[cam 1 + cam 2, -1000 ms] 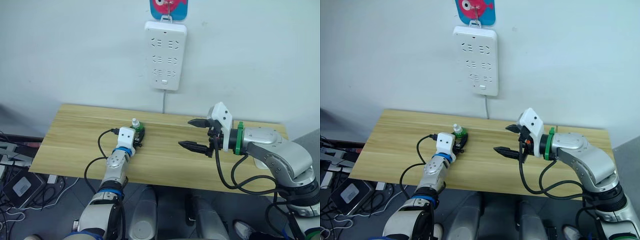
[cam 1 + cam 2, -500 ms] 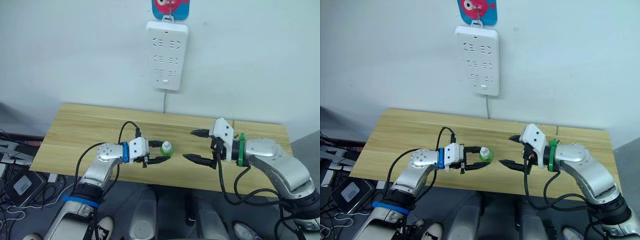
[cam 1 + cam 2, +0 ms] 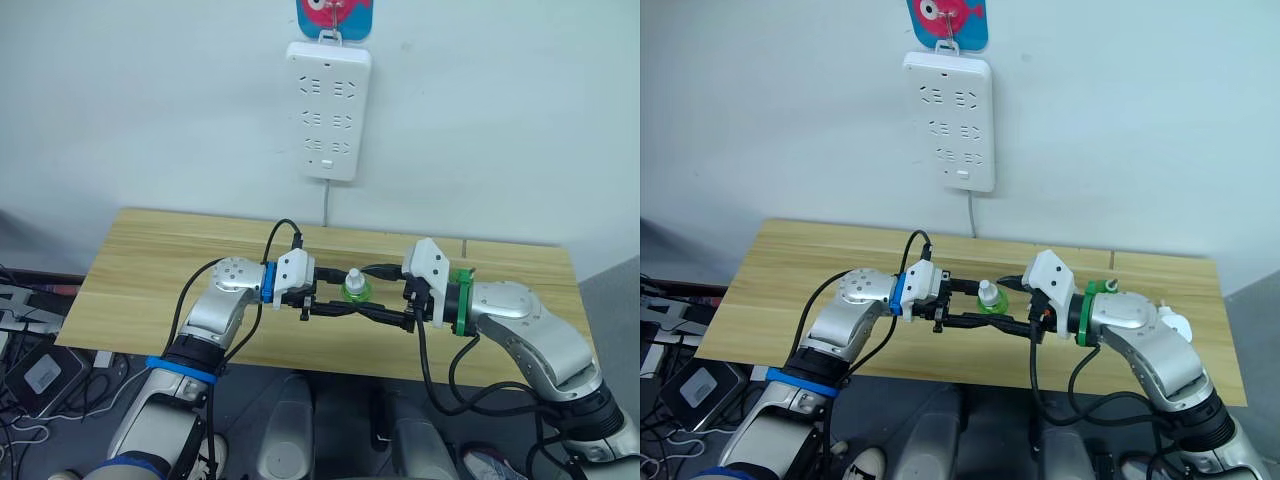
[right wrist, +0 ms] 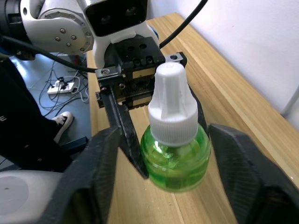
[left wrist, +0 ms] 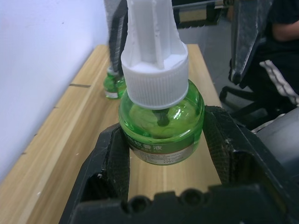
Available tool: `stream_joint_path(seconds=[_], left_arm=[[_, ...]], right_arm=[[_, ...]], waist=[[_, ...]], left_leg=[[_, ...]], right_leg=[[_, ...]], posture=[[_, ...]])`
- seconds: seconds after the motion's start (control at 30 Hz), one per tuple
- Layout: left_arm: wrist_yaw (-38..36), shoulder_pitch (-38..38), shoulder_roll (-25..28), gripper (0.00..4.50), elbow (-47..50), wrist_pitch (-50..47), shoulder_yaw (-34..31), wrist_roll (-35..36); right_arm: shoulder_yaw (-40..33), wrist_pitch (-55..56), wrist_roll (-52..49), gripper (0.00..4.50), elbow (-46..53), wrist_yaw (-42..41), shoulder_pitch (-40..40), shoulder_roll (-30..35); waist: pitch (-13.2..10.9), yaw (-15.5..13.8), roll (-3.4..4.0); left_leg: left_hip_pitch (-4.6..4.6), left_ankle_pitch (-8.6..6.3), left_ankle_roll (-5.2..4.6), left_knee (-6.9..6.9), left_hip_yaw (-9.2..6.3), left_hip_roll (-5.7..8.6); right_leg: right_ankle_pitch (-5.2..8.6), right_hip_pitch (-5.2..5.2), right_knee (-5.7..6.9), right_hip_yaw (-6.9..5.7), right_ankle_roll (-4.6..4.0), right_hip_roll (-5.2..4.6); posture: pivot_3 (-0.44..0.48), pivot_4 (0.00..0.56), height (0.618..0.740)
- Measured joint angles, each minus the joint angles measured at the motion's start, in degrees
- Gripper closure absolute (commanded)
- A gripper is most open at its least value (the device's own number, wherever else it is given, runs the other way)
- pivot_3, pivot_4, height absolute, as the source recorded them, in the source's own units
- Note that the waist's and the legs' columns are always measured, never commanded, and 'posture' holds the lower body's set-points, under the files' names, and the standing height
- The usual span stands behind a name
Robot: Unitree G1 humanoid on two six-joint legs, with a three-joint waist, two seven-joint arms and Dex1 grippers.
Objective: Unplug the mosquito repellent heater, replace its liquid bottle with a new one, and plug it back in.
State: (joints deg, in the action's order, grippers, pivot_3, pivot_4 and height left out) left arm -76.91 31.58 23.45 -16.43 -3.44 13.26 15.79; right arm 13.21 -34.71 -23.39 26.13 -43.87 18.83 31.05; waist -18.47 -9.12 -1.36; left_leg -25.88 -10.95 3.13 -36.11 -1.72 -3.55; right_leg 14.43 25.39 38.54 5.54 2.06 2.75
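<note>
Both arms have closed toward the table's middle: left gripper (image 3: 345, 299) clamps the green liquid bottle (image 3: 356, 288) upright above the table (image 3: 140, 260), right gripper (image 3: 385, 296) wide around it, seemingly to grasp its white cap.

Wooden table (image 3: 150, 270) (pale) against white wall (image 3: 150, 100).

Wooden table (image 3: 150, 270) with green bottle (image 5: 113, 84)

Green bottle (image 3: 355, 290) (left hand (image 3: 335, 292)) now between right hand's (image 3: 385, 293) fingers.
</note>
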Motion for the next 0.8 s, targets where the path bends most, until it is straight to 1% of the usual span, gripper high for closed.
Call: stream_joint_path(seconds=[0.13,0.17,0.2,0.23,0.27,0.3,0.33,0.37,0.57,0.67,0.7,0.77,0.8], left_arm=[[-0.2,-0.1,-0.1,2.30,0.3,-1.1,0.0,0.0],[-0.2,-0.3,-0.1,2.30,0.4,-1.5,0.0,0.0],[-0.2,-0.4,0.0,2.30,0.5,-1.6,0.0,0.0],[-0.2,-0.5,0.0,2.30,0.6,-2.2,0.0,0.0],[-0.2,-0.6,0.0,2.30,0.6,-2.4,0.0,0.0],[-0.2,-0.9,0.1,2.30,1.0,-2.5,0.0,0.1],[-0.3,-1.0,0.1,2.30,1.1,-2.5,0.0,0.1],[-0.3,-1.2,0.3,2.30,1.6,-2.6,-0.1,0.1],[-0.2,-1.8,0.8,2.30,3.3,-3.6,-0.1,0.1],[-1.0,-2.6,1.6,2.30,5.2,-4.2,-0.1,0.4],[-2.1,-3.1,2.2,2.30,6.2,-4.3,0.0,0.7],[-5.1,-4.0,3.9,2.30,9.0,-4.2,1.0,1.2],[-7.5,-4.4,5.3,2.30,10.5,-3.5,2.3,1.5]], right_arm=[[0.1,0.0,0.1,1.28,0.0,0.6,0.0,-0.9],[0.1,0.0,0.1,1.66,0.0,0.6,0.0,-1.0],[0.1,0.0,0.1,1.75,0.0,0.6,0.0,-1.1],[0.0,0.0,0.0,2.21,0.0,0.5,0.1,-1.3],[0.0,0.0,-0.1,2.54,0.0,0.5,0.2,-1.6],[0.0,0.0,-0.3,3.01,0.0,0.4,0.5,-2.2],[-0.1,0.0,-0.3,3.17,0.0,0.4,0.5,-2.3],[-0.2,0.0,-0.4,3.49,0.0,0.3,0.6,-2.3],[-0.1,0.4,-0.4,3.49,0.0,-0.8,0.6,-2.3],[0.1,0.5,-0.5,3.49,-0.1,-3.3,1.4,-1.6],[0.8,1.1,-0.7,3.49,-0.7,-5.9,2.5,-0.6],[2.6,3.4,-1.2,3.49,-2.4,-13.8,5.7,2.4],[4.2,5.0,-1.9,3.49,-4.3,-19.7,8.0,3.9]], waist=[[0.0,0.1,0.00],[0.0,0.1,0.00],[0.0,0.1,0.00],[0.0,0.2,0.00],[0.0,0.2,0.00],[0.0,0.2,0.00],[0.0,0.2,0.00],[0.0,0.1,0.00],[0.0,0.0,0.00],[0.0,0.0,0.00],[0.0,0.0,0.00],[0.0,0.1,0.01],[0.0,0.1,0.01]], left_leg=[[0.01,0.00,0.00,-0.03,0.00,0.00],[0.00,0.00,0.00,-0.03,0.00,0.01],[0.00,0.00,0.00,-0.03,0.00,0.01],[0.00,0.00,0.00,-0.03,0.00,0.00],[0.01,0.00,0.00,-0.03,-0.01,0.00],[0.01,0.00,0.00,-0.03,-0.01,0.00],[0.01,0.00,0.00,-0.03,-0.01,0.00],[0.01,0.00,0.00,-0.03,-0.03,0.00],[0.02,0.00,0.00,-0.06,-0.02,0.00],[0.02,0.00,0.00,-0.06,-0.02,0.00],[0.03,0.00,0.00,-0.07,-0.02,-0.01],[0.08,0.00,0.00,-0.07,-0.01,-0.01],[0.09,0.00,0.00,-0.08,-0.01,-0.02]], right_leg=[[0.00,0.00,0.04,0.00,0.00,0.00],[0.00,0.00,0.03,0.01,0.00,0.00],[0.00,-0.01,0.03,0.01,0.00,0.00],[0.00,-0.01,0.04,0.01,0.00,0.00],[0.00,0.00,0.04,0.00,0.00,0.00],[0.00,0.00,0.05,0.00,0.00,0.00],[0.00,0.00,0.06,0.00,0.00,0.00],[0.00,0.00,0.07,-0.01,0.00,0.00],[0.00,-0.01,0.09,0.00,0.00,0.00],[0.00,-0.01,0.11,0.00,-0.01,0.00],[0.00,0.00,0.12,0.00,-0.01,0.01],[0.00,-0.04,0.13,-0.01,-0.01,0.01],[0.00,-0.04,0.13,-0.01,-0.01,0.02]], posture=[[0.306,0.288,0.740],[0.313,0.293,0.740],[0.315,0.293,0.740],[0.315,0.293,0.740],[0.319,0.295,0.740],[0.319,0.295,0.740],[0.322,0.294,0.740],[0.326,0.296,0.740],[0.335,0.300,0.740],[0.331,0.302,0.740],[0.334,0.301,0.740],[0.342,0.299,0.740],[0.351,0.297,0.740]])
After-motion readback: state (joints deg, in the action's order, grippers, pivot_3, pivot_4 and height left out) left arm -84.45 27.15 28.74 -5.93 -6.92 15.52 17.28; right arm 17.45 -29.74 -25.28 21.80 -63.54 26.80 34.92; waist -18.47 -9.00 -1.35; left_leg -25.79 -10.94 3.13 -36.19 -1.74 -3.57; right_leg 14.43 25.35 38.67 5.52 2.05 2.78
